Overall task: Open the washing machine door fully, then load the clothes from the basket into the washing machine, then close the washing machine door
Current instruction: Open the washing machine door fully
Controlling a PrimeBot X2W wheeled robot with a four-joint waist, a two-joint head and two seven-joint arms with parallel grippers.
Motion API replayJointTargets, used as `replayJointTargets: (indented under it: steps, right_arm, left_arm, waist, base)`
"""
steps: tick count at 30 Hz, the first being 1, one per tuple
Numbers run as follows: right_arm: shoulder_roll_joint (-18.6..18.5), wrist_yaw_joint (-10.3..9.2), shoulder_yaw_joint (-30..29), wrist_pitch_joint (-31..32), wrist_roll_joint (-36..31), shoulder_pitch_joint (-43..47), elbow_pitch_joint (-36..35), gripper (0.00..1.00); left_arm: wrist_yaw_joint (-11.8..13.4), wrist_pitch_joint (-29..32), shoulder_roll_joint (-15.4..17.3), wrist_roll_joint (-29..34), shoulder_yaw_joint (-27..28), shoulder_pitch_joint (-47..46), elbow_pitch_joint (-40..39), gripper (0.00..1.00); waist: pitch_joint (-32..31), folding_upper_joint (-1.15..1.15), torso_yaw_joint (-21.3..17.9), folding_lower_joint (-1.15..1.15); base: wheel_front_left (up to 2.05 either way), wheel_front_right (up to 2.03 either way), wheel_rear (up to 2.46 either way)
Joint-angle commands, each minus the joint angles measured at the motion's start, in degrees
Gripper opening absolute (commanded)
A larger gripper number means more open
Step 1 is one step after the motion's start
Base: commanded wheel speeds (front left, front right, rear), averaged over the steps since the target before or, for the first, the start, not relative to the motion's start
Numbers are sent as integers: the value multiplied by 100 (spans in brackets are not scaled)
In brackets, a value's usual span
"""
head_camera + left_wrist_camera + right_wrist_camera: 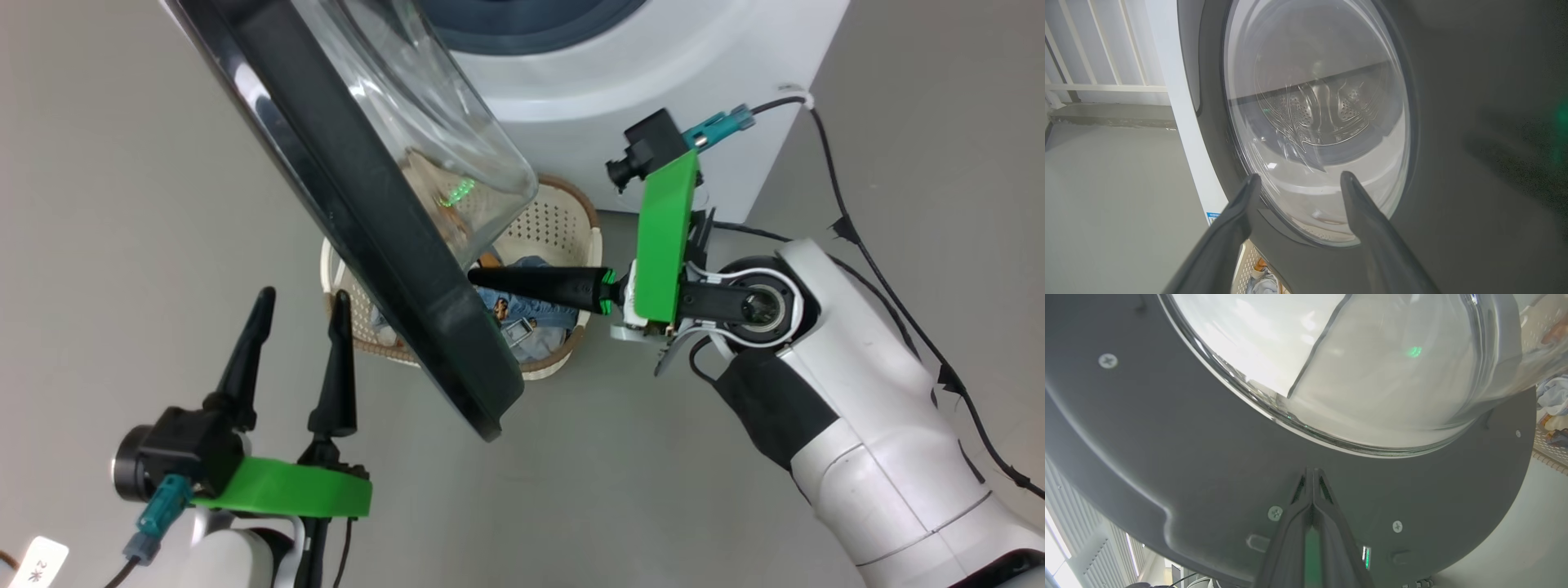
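tag writing: small white tag (pixel 37 563) at the lower left of the head view, marked with a "2" and one more character too small to read, cut by the picture edge.
blue label sticker (pixel 1212 215): low on the white front of the washing machine (pixel 653 73), only a corner showing beside a left finger, print unreadable.
hidden parts: top of the washing machine door (pixel 384 245) cut off in the head view; a band across the basket (pixel 563 216) covered by the door.
hard to tell: contact of the right fingertips with the door's inner face, touching or just short.
washing machine door: partly open, standing out from the machine, edge-on and slanting across the head view, between the two arms; glass bowl (pixel 1372 375) bulging toward the right arm.
basket: on the floor (pixel 122 204) just in front of the machine, under the open door.
basket contents: clothes (pixel 543 317), blue fabric with a little orange, crumpled in a heap; also glimpsed, distorted, through the glass.
drum (pixel 1306 112): steel, perforated, seen through the glass in the left wrist view; contents not to be made out.
left end effector (pixel 304 292): released, fingers spread wide, nothing between them, on the outer side of the door, near it but apart.
right end effector (pixel 1312 470): clenched, fingers pressed together with nothing between, pointing at the dark grey inner face just below the glass bowl, near a screw (pixel 1275 513).
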Motion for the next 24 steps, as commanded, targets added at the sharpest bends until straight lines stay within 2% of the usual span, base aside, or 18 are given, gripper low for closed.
replayJointTargets:
  steps: [1, 15, 24]
  right_arm:
    - [166, 10, -49, -81, 45, 83, -154, 0]
    - [-101, 10, -676, -512, 116, 794, -371, 0]
    - [-186, 10, -1022, -832, 149, 1301, -579, 0]
  left_arm:
    - [-30, -35, 109, 91, 244, 41, -101, 100]
    - [-227, -35, 109, 313, 782, 358, -60, 100]
    - [-330, -35, 109, 440, 1015, 560, -105, 100]
  waist:
    - [-91, 0, -88, 0]
    - [-648, 0, -618, 0]
    - [-796, 0, -901, 0]
  base:
    - [0, 0, 0]
    - [0, 0, 0]
    - [0, 0, 0]
